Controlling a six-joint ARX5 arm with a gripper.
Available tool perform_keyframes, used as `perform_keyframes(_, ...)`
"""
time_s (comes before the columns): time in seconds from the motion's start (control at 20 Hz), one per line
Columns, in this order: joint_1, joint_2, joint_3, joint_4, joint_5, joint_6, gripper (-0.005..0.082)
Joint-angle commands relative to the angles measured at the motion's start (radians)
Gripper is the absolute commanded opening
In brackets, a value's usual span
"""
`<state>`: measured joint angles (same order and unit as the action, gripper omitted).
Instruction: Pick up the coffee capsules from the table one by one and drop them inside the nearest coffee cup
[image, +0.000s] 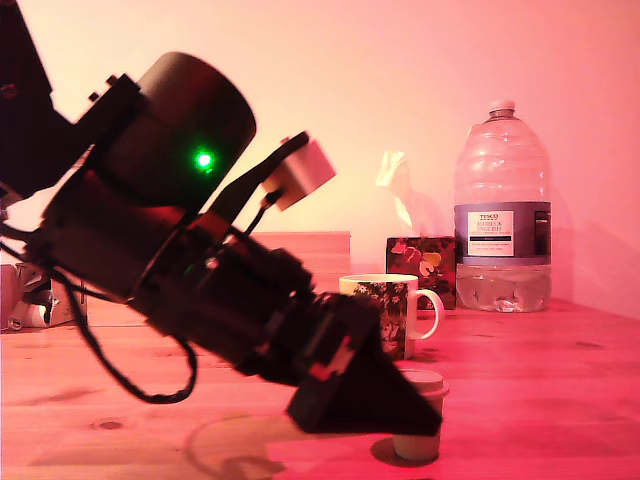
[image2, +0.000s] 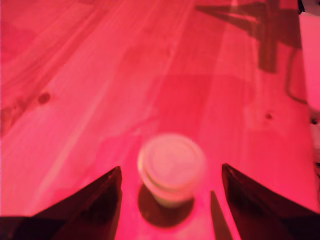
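While our gripper (image2: 167, 200) hangs with jaws spread wide, the capsule (image2: 171, 167) stands upright between them, at twelve o'clock. We judge closing comes next.

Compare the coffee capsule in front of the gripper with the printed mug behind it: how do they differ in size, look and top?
The coffee capsule is small and plain grey-beige; the mug is much bigger, cream with printed foliage. The mug has a looped handle; the capsule has none. The capsule's top is closed by a flat rimmed lid, as the wrist view shows; the mug's top looks open. Both stand upright on the wooden table.
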<state>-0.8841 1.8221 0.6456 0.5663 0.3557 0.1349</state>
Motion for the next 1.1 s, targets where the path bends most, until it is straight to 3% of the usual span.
perform_keyframes(0.0, -0.009, 0.040, 0.015, 0.005, -0.001, -0.003, 0.0589)
perform_keyframes(0.35, -0.009, 0.052, 0.046, -0.079, -0.001, 0.001, 0.0577)
perform_keyframes(0.6, -0.009, 0.052, 0.049, -0.113, -0.008, 0.031, 0.0423)
perform_keyframes(0.8, -0.009, 0.052, 0.049, -0.127, -0.023, 0.039, 0.0194)
perform_keyframes(1.05, -0.008, 0.049, 0.049, -0.131, -0.024, 0.042, 0.0124)
